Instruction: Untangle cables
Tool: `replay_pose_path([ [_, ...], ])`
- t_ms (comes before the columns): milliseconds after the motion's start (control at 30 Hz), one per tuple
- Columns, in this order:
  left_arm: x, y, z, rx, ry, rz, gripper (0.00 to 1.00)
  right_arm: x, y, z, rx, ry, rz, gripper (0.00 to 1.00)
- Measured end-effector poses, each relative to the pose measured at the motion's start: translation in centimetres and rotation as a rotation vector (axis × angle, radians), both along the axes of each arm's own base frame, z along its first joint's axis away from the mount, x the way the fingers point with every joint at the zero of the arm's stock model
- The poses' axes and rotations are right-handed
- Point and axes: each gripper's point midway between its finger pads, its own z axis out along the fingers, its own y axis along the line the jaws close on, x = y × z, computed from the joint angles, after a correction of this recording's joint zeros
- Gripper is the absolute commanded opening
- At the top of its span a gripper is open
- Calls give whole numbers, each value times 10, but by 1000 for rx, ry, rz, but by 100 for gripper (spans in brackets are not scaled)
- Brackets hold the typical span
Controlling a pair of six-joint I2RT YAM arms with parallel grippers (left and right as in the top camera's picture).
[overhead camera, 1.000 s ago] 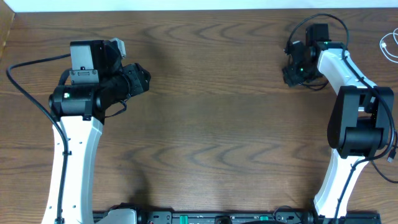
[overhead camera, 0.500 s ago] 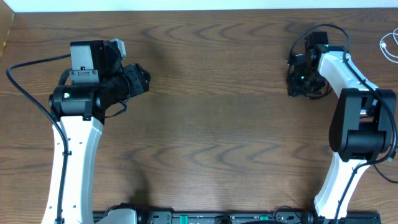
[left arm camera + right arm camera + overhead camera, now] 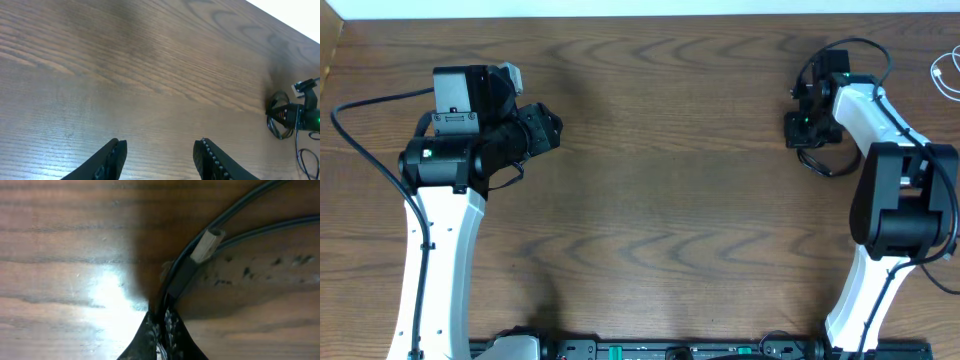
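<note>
Black cable (image 3: 181, 277) sits far right on the tabletop (image 3: 660, 200), pinched thin between our right gripper (image 3: 160, 330) tips; we judge it could slip out when pulled. Left gripper (image 3: 160, 152) spread, idle.

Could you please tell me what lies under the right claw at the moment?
A black cable runs into the shut right claw, over the wooden table; a pale-tipped plug lies just beyond. The cable's stretch between the fingers is hidden.
</note>
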Motion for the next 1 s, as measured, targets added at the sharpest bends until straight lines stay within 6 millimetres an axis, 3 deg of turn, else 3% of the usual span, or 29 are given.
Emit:
replay_pose_path([
  [100,0,0,0,0,1,0,48,-8,4,10,28,67,-11,1],
  [167,0,0,0,0,1,0,48,-4,9,28,60,70,-13,1],
  [300,0,0,0,0,2,0,48,21,11,79,134,-29,-26,1],
  [400,0,0,0,0,2,0,48,32,-7,131,176,-141,-81,1],
  [533,0,0,0,0,1,0,48,32,-64,200,173,-311,-225,1],
  [767,2,0,1,0,-10,0,48,-15,-203,293,61,-590,-593,1],
  [867,3,0,3,0,-18,0,48,-40,-245,324,4,-679,-700,1],
  [1000,5,0,3,0,-24,0,48,-72,-286,363,-90,-775,-828,1],
])
